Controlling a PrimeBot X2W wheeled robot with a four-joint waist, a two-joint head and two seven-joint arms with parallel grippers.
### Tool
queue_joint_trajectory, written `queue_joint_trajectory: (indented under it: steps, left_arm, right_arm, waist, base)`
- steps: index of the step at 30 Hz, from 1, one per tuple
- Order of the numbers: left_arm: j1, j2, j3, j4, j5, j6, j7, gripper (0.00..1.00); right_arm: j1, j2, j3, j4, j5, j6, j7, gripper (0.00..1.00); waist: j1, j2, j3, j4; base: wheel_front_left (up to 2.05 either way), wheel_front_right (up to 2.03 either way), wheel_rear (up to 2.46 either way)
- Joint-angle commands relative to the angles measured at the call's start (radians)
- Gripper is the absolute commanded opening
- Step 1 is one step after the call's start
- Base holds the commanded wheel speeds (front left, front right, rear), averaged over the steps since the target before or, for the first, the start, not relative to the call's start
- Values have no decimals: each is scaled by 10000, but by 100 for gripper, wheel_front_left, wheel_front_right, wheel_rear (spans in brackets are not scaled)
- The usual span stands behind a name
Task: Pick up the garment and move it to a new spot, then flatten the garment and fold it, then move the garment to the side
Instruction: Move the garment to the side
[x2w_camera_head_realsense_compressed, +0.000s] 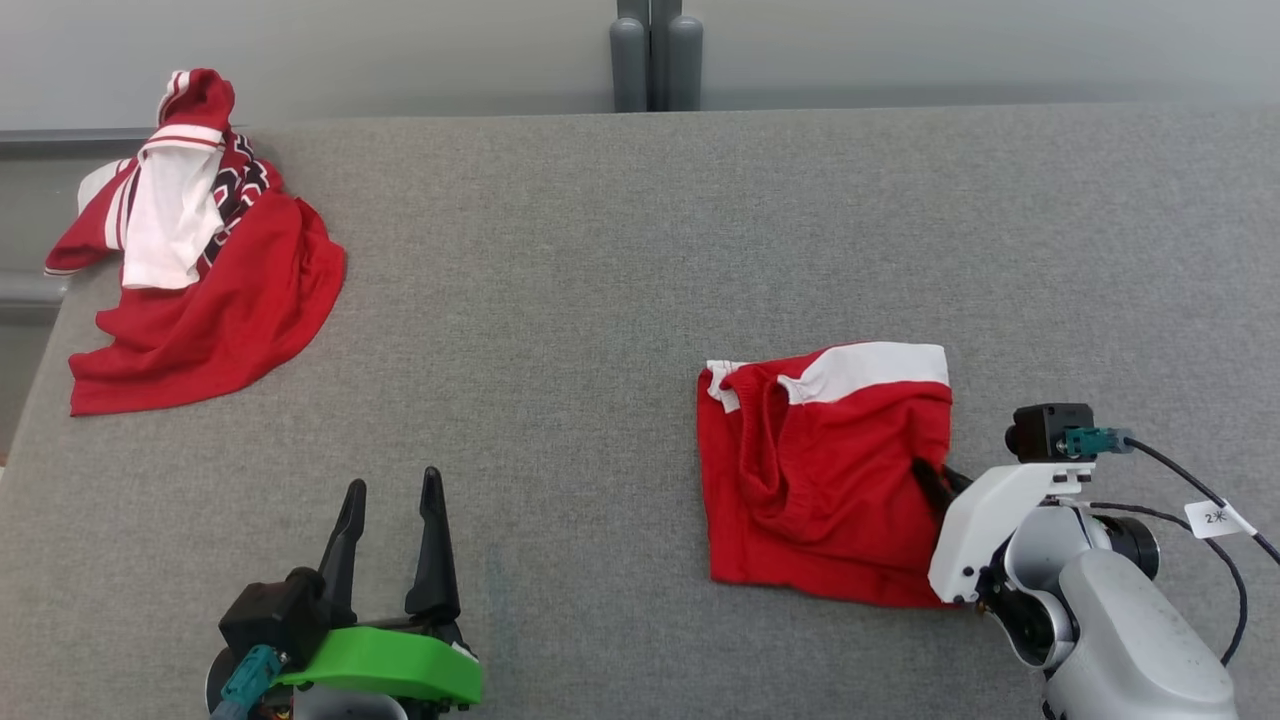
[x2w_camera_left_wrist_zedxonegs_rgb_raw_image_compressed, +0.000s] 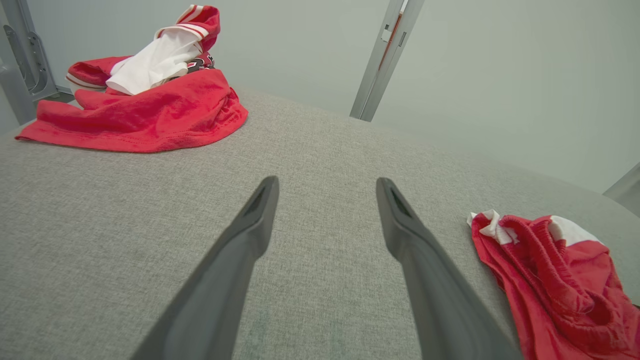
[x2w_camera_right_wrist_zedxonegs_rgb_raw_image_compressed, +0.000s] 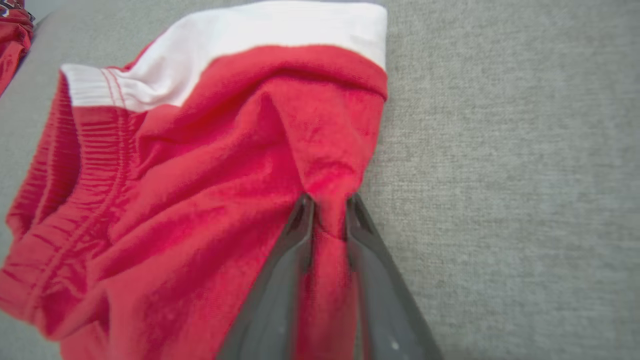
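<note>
grey table (x2w_camera_head_realsense_compressed: 600, 250) holds garment (x2w_camera_head_realsense_compressed: 820, 480), white band (x2w_camera_head_realsense_compressed: 870, 365) toward far edge, right gripper (x2w_camera_right_wrist_zedxonegs_rgb_raw_image_compressed: 328, 202) pinching it, left gripper (x2w_camera_head_realsense_compressed: 393, 480) spread.

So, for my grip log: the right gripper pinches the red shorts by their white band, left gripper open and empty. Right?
Not the white band: the right wrist view shows the right gripper pinching a red fold at the edge of the red shorts. The left gripper is open and empty.
</note>
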Motion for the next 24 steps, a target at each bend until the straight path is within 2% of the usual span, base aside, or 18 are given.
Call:
queue_joint_trajectory:
  steps: [1,10,17,24]
  left_arm:
    - [-131,26,13,-8,106,0,-2,100]
    - [-341,26,124,-46,433,-155,-1,100]
    - [-710,45,217,-144,903,-330,-2,100]
    - [-1021,330,217,-182,1245,-436,0,100]
  right_arm:
    - [-186,-65,106,134,71,1,-140,0]
    - [-1003,-573,454,518,-4,-1,-1143,0]
    - [-1764,-894,396,785,-196,-1,-1788,0]
    - [-2438,-581,452,1094,-231,-1,-2446,0]
  waist:
    - [0,0,56,-70]
    - [0,0,526,-907]
    - [0,0,1151,-2285]
    - [0,0,1759,-4085]
  base:
    - [0,0,0]
    - [0,0,0]
    - [0,0,0]
    - [0,0,0]
